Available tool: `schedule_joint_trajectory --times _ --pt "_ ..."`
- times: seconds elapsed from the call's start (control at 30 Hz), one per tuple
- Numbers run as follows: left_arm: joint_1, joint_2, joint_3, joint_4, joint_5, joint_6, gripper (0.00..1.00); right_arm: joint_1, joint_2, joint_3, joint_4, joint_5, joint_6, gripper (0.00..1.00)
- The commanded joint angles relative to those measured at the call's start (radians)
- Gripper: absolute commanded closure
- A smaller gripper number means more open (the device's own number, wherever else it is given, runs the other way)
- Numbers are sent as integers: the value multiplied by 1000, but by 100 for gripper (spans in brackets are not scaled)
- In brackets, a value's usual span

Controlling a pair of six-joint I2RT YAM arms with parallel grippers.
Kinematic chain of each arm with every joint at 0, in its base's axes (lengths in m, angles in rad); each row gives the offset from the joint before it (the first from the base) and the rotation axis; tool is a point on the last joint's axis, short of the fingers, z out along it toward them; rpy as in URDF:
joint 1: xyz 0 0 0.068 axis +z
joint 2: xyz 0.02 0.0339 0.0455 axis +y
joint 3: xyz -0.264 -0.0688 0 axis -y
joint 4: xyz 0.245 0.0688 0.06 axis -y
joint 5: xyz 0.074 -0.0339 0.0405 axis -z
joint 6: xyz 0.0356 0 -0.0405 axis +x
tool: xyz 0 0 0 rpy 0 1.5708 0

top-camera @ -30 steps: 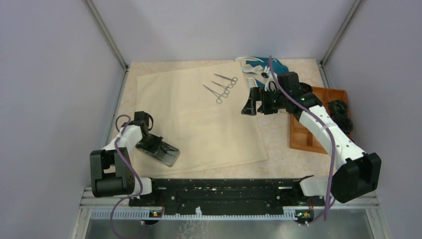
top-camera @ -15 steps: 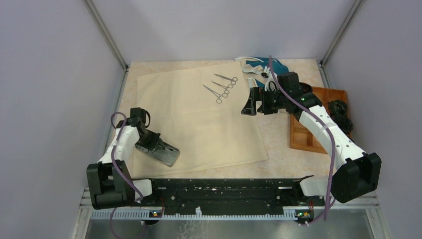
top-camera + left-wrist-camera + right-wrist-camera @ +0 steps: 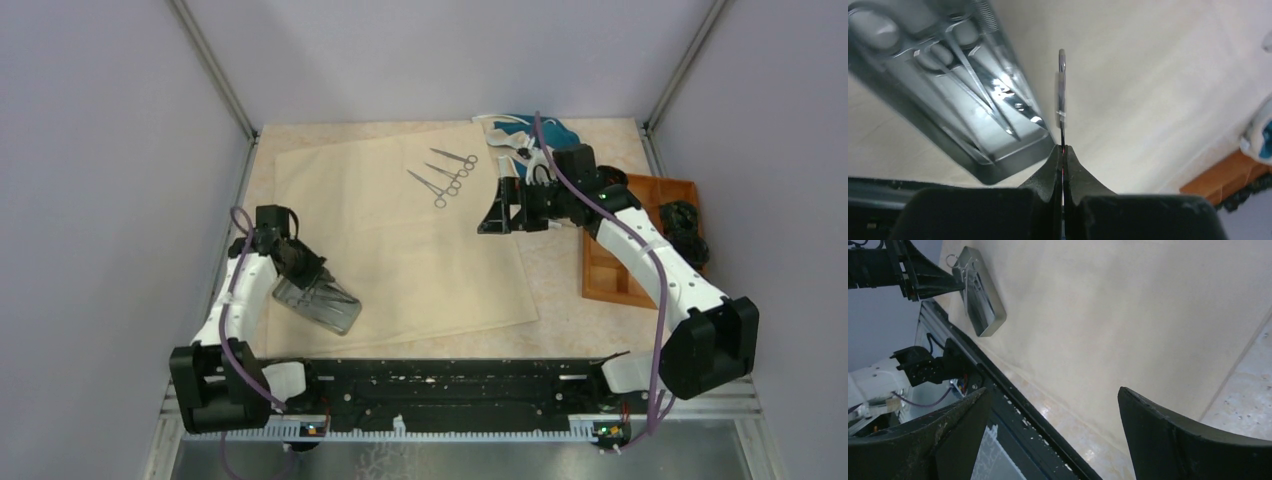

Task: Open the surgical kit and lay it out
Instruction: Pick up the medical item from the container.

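Three ring-handled instruments [image 3: 444, 176] lie on the far part of the beige cloth [image 3: 400, 250]. They are nearly parallel, with tips toward the far left and rings toward the near right. The steel tray [image 3: 325, 305] sits on the near-left corner of the cloth, its long axis running from far left to near right.

The left gripper [image 3: 1062, 150] is pinched fully together on a thin silver piece [image 3: 1061, 85]. This piece points straight out from the fingertips, just beside the tray's rim. I see it only edge-on, so I cannot say which instrument it is. From above, this piece shows past the fingertips, and the gripper covers the far end of the tray. Inside the tray, a few slim instruments [image 3: 973, 85] are blurred.

The right gripper [image 3: 1052, 390] hangs over the cloth near its right edge, jaws wide apart, holding nothing. The right arm hides part of the teal-and-white fabric [image 3: 565, 132] and of the orange-brown tray [image 3: 605, 280].
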Motion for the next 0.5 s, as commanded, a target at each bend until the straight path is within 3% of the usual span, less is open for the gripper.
schedule_joint_trajectory --times 0.0,0.07,0.13,0.2,0.33,0.47 --pt "-63 -138 66 154 160 279 100 -1 48 -17 74 -181 52 5" --pt "-108 -204 56 177 138 342 100 0 76 -17 82 -223 68 6" --pt "-126 -255 45 116 18 337 100 2 100 -9 81 -239 74 6" --pt "-126 -295 26 105 3 327 100 8 115 11 64 -234 60 7" --pt "-126 -356 -29 197 127 339 100 13 138 28 78 -246 69 7" --pt "-127 -357 -89 339 405 356 100 49 186 7 208 -354 95 7"
